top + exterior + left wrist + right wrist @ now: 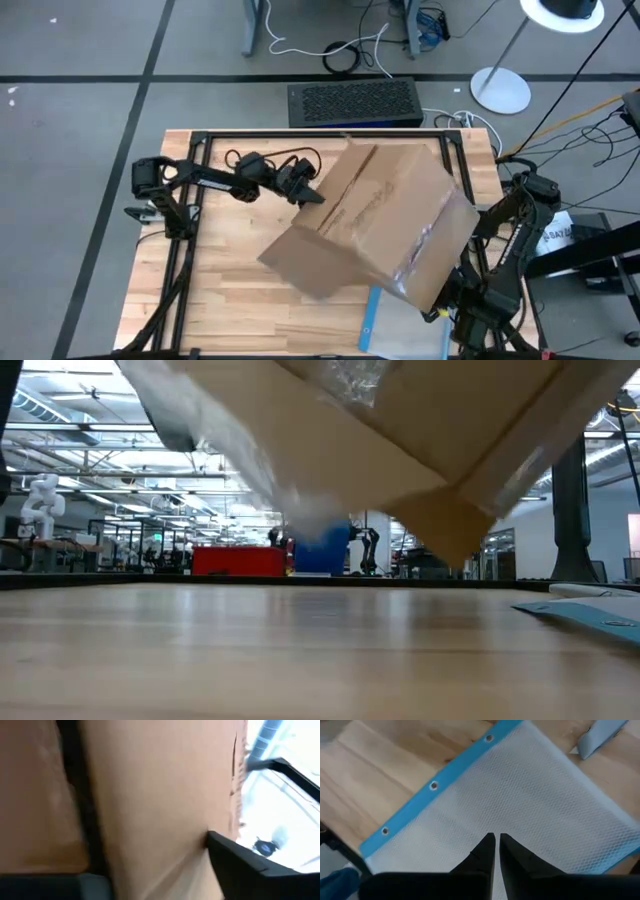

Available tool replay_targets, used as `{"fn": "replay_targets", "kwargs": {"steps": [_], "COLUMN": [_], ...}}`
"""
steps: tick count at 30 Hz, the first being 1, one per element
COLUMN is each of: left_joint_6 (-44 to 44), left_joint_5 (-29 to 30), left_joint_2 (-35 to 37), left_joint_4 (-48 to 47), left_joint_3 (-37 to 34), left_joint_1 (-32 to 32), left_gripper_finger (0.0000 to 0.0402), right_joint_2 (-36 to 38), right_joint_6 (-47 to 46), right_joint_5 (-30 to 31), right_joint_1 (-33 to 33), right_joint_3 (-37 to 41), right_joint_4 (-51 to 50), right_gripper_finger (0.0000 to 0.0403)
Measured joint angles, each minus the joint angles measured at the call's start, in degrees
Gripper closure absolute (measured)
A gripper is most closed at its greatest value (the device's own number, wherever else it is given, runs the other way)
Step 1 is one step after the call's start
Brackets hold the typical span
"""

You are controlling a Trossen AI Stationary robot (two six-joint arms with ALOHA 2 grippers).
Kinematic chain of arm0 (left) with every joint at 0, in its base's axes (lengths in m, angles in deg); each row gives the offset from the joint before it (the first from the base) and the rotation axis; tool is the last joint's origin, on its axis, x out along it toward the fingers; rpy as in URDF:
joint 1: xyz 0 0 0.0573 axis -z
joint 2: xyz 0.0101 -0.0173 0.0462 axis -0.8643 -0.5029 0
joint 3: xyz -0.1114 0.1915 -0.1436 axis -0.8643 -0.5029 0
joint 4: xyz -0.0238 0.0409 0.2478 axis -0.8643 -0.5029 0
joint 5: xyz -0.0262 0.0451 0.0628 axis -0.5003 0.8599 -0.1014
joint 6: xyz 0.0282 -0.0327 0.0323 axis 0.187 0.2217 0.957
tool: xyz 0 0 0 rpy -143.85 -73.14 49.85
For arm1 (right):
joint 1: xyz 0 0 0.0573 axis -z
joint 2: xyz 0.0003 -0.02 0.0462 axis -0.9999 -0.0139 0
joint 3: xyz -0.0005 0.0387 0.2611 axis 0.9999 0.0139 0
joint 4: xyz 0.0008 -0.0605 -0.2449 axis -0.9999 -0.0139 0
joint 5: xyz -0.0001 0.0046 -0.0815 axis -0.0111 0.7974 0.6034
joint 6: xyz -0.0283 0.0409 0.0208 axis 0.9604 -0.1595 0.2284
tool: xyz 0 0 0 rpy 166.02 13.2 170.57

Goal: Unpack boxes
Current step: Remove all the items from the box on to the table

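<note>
The brown cardboard box (385, 220), with glossy tape strips, hangs tilted over the middle of the table. In the low view its lowest corner (450, 545) is clear of the tabletop. My left gripper (312, 195) is at the box's left edge, pointing toward the table's right. Its fingers stand apart, and cardboard (160, 795) fills its wrist view. My right gripper (496, 842) is shut and empty. It points down over a clear mesh pouch with a blue edge (520, 795) that lies flat on the table. In the high view the box's near right corner partly hides this gripper. My left gripper has one dark finger (240, 862) close against a cardboard face of the box near its left edge. The other finger does not show plainly. Whether either finger touches the cardboard I cannot tell.
A black grille-topped unit (355, 103) sits beyond the table's far edge, with a lamp base (500, 90) on the floor to its right. Black frame rails (195, 200) run along the table's left and far sides. Bare wood (220, 290) lies at the near left. The pouch (368, 322) reaches the near edge.
</note>
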Motion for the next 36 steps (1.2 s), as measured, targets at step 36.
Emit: {"fn": "replay_targets", "kwargs": {"steps": [36], "left_joint_6": [22.3], "left_joint_5": [-10.9], "left_joint_2": [3.8], "left_joint_4": [-28.6], "left_joint_3": [3.8], "left_joint_1": [-13.9], "left_gripper_finger": [0.0096], "right_joint_2": [0.1], "right_joint_6": [1.2], "right_joint_5": [2.1], "right_joint_1": [0.4], "right_joint_3": [-5.5], "right_joint_4": [-1.4], "right_gripper_finger": [0.0385]}}
